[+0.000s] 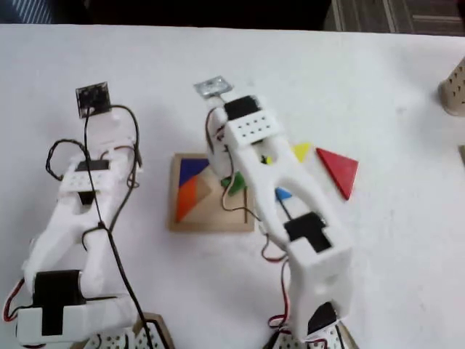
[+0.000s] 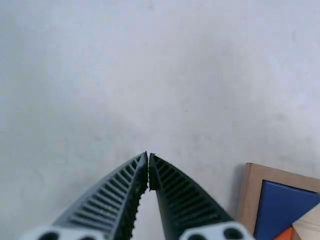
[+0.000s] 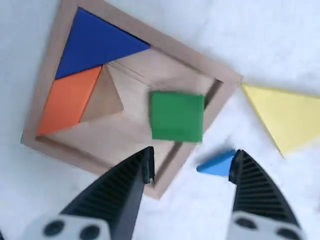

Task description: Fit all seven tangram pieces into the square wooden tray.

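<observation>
The square wooden tray [image 1: 211, 224] lies between the two arms. It holds a blue triangle [image 3: 95, 42], an orange piece [image 3: 67, 100], a wood-coloured triangle [image 3: 105, 97] and a green square [image 3: 177, 116] near its corner. My right gripper [image 3: 192, 162] hangs open just above that tray corner, with nothing between its fingers. A small blue triangle [image 3: 216, 164] lies on the table beside one fingertip. A yellow triangle [image 1: 301, 151] and a red triangle [image 1: 340, 171] lie right of the tray. My left gripper [image 2: 148, 157] is shut and empty over bare table, left of the tray [image 2: 250, 195].
The left arm [image 1: 87, 178] stands left of the tray with its cables looped over it. The right arm [image 1: 290, 196] covers the tray's right side. A wooden block with holes [image 1: 454, 91] sits at the far right edge. The table top is white.
</observation>
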You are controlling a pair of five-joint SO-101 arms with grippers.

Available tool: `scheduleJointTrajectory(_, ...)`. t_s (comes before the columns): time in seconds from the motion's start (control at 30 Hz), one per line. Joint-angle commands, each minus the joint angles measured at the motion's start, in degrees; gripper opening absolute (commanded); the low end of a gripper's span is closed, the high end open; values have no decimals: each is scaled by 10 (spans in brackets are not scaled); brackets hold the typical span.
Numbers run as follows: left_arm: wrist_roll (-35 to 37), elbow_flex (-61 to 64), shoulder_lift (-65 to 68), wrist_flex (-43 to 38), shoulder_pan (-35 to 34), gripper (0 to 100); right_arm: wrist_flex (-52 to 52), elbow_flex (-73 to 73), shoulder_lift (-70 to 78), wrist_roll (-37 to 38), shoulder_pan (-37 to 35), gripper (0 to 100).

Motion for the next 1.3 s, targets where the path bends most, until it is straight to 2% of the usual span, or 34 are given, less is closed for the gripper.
scheduleJointTrajectory(0.0, -5, -26, -3, -11, -7, 27, 34, -13, -70, 10, 41, 241)
scheduleJointTrajectory(0.17, -5, -26, -3, -11, -7, 27, -30, 112, -109, 10, 105, 225)
scheduleJointTrajectory(0.47, -5, -20, -7, -1, 31, 24, -188, 391, -237, 45, 194, 15)
scheduleJointTrajectory(0.6, -5, -16, -7, 2, 66, 24, -260, 505, -286, 47, 259, 18)
scheduleJointTrajectory(0.83, -2, -13, -8, 2, 200, 23, -279, 590, -340, 118, 356, 18)
scheduleJointTrajectory(1.1, -2, -18, -7, -4, 384, 23, -326, 613, -340, 142, 387, 20)
scheduleJointTrajectory(1.27, 0, -16, -1, -95, 451, 23, -326, 617, -339, 160, 385, 21)
